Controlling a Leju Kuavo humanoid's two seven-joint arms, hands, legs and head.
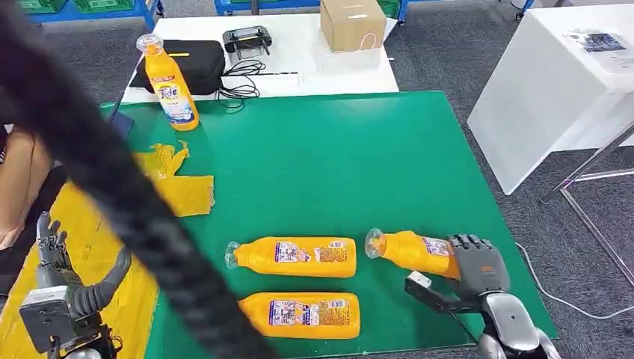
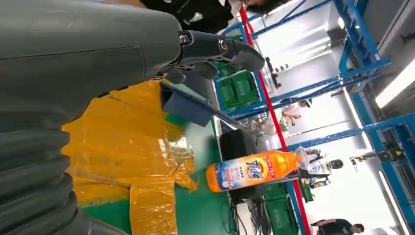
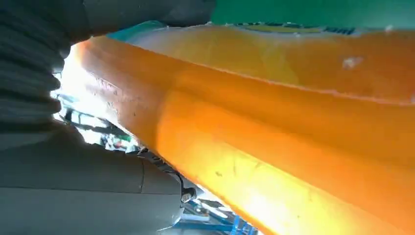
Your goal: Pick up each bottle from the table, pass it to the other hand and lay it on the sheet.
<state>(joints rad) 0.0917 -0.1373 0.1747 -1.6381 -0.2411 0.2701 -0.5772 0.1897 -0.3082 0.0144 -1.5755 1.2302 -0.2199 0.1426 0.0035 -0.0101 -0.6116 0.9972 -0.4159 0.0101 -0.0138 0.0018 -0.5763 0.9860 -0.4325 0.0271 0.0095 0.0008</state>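
Observation:
Two orange detergent bottles lie on the green table point(image 1: 336, 164): one in the middle point(image 1: 295, 256), one nearer me point(image 1: 303, 314); a third, to the right point(image 1: 411, 250), is in my right hand. A fourth bottle point(image 1: 166, 75) point(image 2: 254, 169) stands upright at the far left corner. My right hand point(image 1: 478, 269) reaches around the base of the right bottle point(image 3: 293, 147); its fingers lie over the base, the thumb is below the bottle. The bottle is held just above the table. My left hand point(image 1: 52, 254) point(image 2: 215, 49) is raised over the yellow sheet point(image 1: 90, 239) point(image 2: 127, 147), fingers apart, holding nothing.
A thick black cable point(image 1: 127, 187) crosses the head view in front. A person point(image 1: 15, 179) sits at the left edge. Behind the green table are a black bag point(image 1: 191, 63), a controller point(image 1: 247, 41) and a cardboard box point(image 1: 351, 22). A white table point(image 1: 553, 90) stands to the right.

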